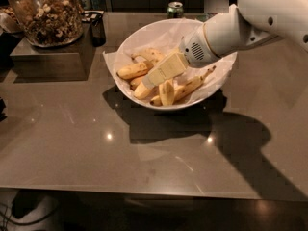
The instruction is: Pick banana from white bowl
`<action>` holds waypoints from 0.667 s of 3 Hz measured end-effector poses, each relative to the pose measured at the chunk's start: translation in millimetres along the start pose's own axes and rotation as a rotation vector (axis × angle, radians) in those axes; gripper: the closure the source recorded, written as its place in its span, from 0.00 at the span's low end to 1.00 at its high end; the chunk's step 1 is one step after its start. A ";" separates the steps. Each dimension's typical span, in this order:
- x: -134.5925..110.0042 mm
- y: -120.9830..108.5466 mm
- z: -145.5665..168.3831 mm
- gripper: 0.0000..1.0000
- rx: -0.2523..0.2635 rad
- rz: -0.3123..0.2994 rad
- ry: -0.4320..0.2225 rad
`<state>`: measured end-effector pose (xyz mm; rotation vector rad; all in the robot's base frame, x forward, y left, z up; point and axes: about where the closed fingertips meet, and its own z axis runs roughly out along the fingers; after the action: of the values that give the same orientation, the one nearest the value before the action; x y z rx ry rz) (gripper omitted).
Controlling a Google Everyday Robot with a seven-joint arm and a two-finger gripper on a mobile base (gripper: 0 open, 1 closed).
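The white bowl (129,42), lined with white paper, stands at the back middle of the brown table and holds several yellow bananas. A curved, brown-specked banana (150,55) lies at the top of the pile. A thick one (134,70) lies at the left, and a slim long one (192,85) at the right. My gripper (147,82) reaches down-left into the bowl from the white arm (226,30). Its tip is among the bananas, right over a short one (142,91). Part of the pile is hidden behind it.
A glass jar of nuts (45,13) stands on a dark box (48,57) at the back left, with a dark cup (96,27) beside it. A green can (175,8) stands behind the bowl. The table's front edge (144,192) runs across the bottom of the view.
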<state>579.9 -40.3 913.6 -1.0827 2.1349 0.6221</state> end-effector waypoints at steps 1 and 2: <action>5.6 -3.3 5.4 0.00 0.009 0.026 0.009; 5.6 -3.2 5.4 0.19 0.009 0.026 0.009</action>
<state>581.9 -41.4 905.5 -1.0571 2.1606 0.6202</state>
